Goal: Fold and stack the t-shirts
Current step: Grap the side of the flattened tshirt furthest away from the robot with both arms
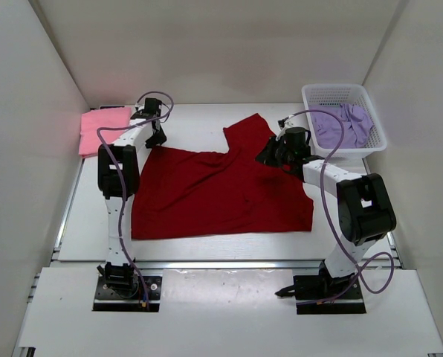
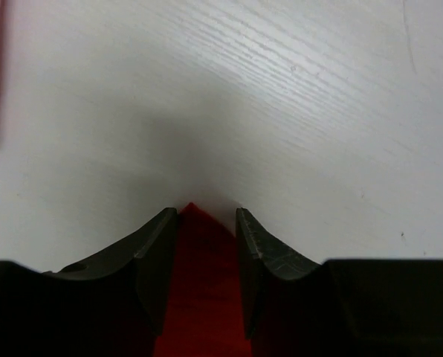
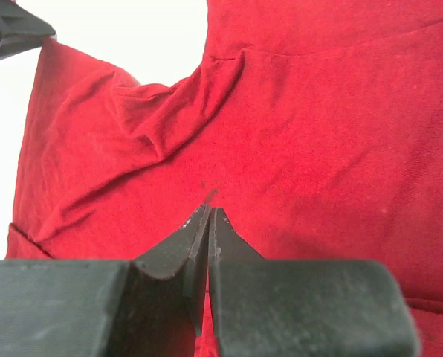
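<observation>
With your left jaws apart astride a corner of the red shirt (image 1: 221,193) and right jaws closed, pulling now could slip that corner free and skew the fold.

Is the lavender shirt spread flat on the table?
No, the lavender shirt sits crumpled inside the white basket at the far right.

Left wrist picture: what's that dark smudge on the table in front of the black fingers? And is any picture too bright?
Left wrist view: it's a soft shadow on the table just ahead of the left gripper. Right wrist view: the table beside the dark red shirt is washed out to plain white. Top external view: evenly lit, no harsh glare.
</observation>
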